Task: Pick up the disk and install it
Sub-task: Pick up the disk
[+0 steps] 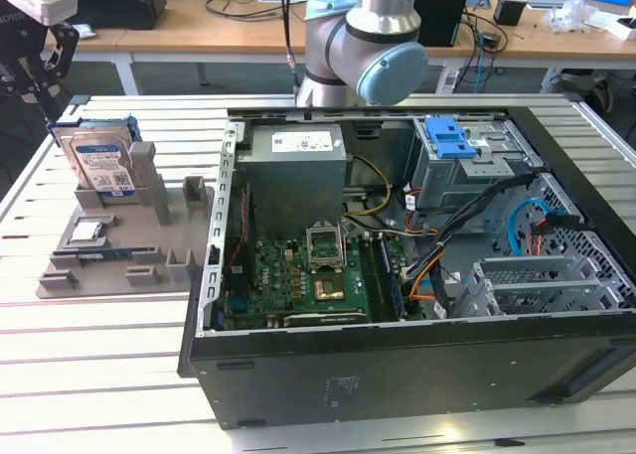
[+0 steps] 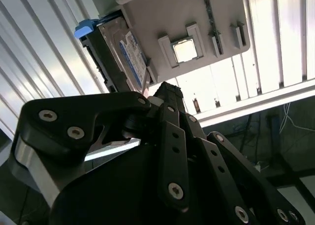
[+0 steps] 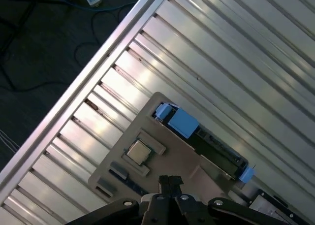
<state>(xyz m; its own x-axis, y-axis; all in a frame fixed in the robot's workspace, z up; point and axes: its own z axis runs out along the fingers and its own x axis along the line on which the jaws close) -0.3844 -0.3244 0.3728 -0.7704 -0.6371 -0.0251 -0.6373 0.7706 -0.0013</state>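
Hardly begun: claw [image 3: 170, 179] empty, fingertips pressed together, hanging above the disk [image 3: 216, 148] and apart from it, disk upright on edge in a slot of the grey holder [image 1: 99, 275], nothing lifted, nothing installed. Well off to the claw's side, open computer case [image 1: 397, 365] with its grey drive cage [image 1: 467, 171]. Lower edge of disk sunk in the slot, cage interior masked by a blue latch [image 1: 445, 136] and cables, so free bay impossible to confirm.

The disk [image 1: 99, 161] stands upright in a holder [image 1: 109, 267] at the exterior view's left (both on the counter [image 1: 89, 375]). The computer case [image 1: 397, 375] sits just beside the holder, across centre and right.
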